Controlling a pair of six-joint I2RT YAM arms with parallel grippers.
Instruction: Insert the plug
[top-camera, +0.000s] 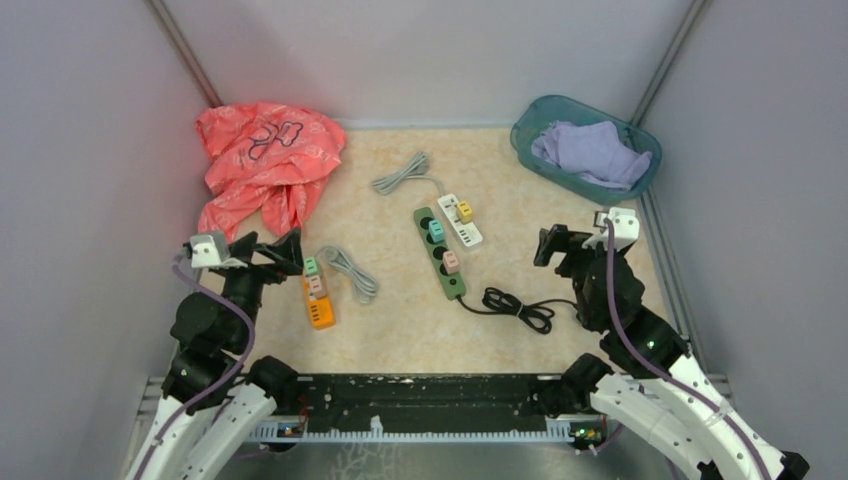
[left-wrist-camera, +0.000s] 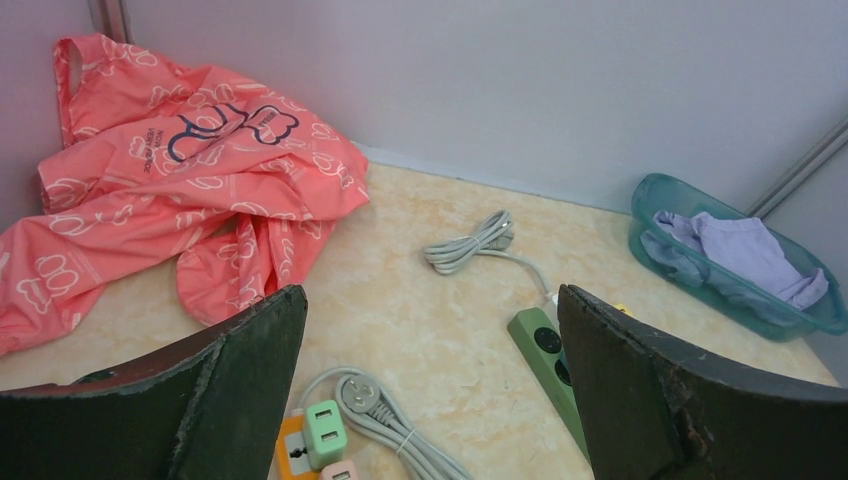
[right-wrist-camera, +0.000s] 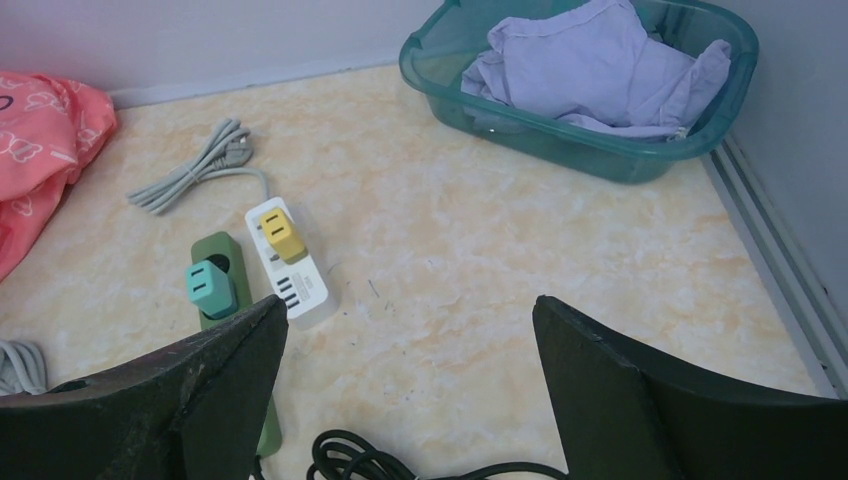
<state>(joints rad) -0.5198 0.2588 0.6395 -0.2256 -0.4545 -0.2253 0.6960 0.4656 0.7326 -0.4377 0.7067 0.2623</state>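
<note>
A pink garment (top-camera: 262, 158) lies crumpled in the far left corner. The left gripper (top-camera: 288, 248) hovers with jaws spread and empty, near the orange power strip (top-camera: 319, 312), whose grey plug (left-wrist-camera: 362, 392) lies loose on the table. In the middle, the green power strip (top-camera: 447, 280) carries a teal plug (top-camera: 436, 230) and a pink plug (top-camera: 451, 262). Just beside it, the white power strip (top-camera: 470, 235) carries a yellow plug (top-camera: 465, 211). The right gripper (top-camera: 547, 246) is likewise spread and empty. A teal basket (top-camera: 522, 138) holds lavender cloth (top-camera: 592, 152).

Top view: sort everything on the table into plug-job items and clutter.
Job: green power strip, white power strip, orange power strip, black cord, far grey cord, near grey cord.
Clutter: pink cloth, teal basin, purple cloth.
</note>
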